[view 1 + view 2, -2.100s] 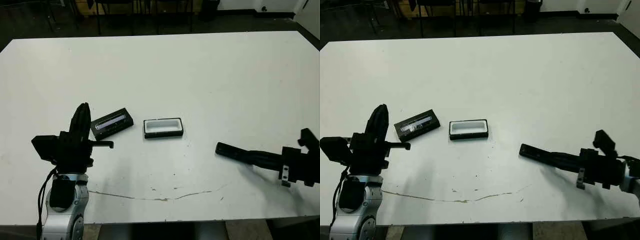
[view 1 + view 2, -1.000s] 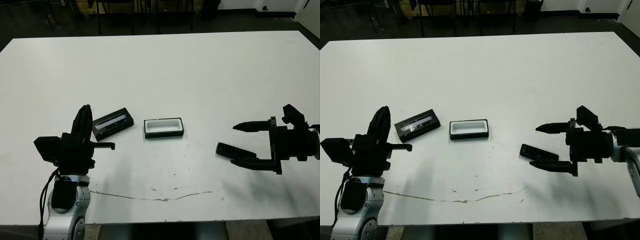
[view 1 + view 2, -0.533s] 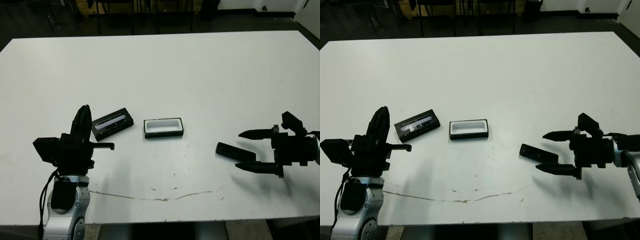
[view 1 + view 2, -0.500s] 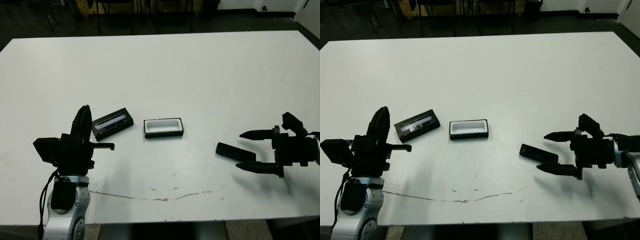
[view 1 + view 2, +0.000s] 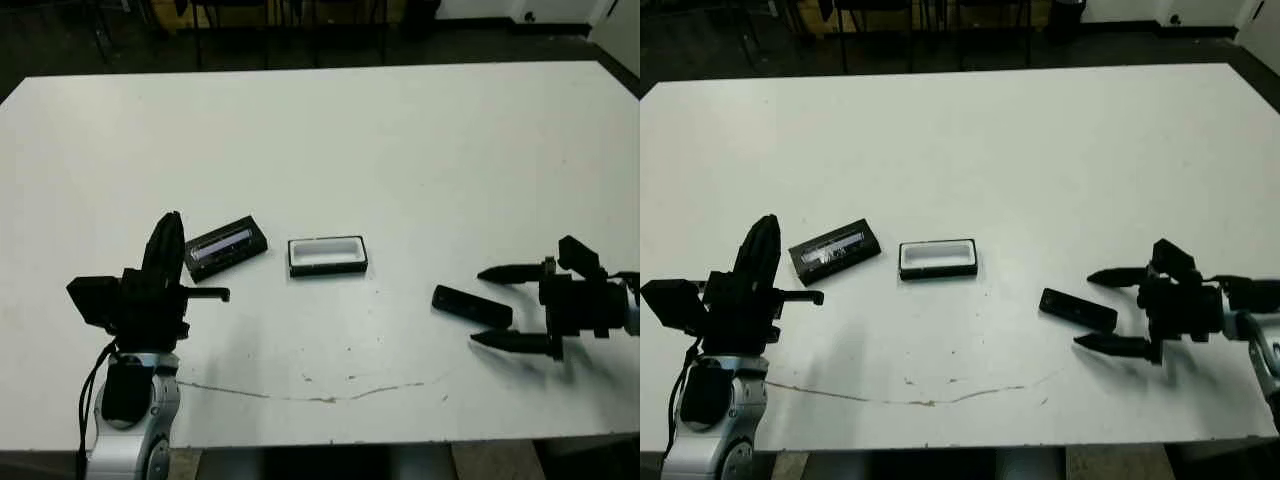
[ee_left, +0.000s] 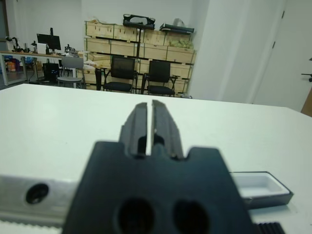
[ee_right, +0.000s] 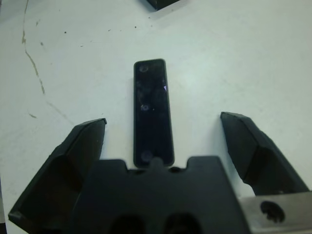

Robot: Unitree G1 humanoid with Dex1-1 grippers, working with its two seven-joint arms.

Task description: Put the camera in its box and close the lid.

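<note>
My right pincer (image 5: 497, 306) spread wide around the slim black bar-shaped camera (image 7: 153, 111) (flat on the white table (image 5: 400, 150), untouched), white-lined black box (image 5: 327, 256) at its 9 o'clock, left pincer (image 6: 151, 122) pressed together.

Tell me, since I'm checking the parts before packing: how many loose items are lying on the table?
3. The lid lies nearest the left gripper, the open box just beside it toward the middle, and the camera rests between the right gripper's open jaws.

I see the camera (image 7: 153, 113) as glossy smooth black plastic, the table (image 5: 400, 150) as matt white with scuffs, the lid (image 5: 226, 247) bearing a shiny stripe.
</note>
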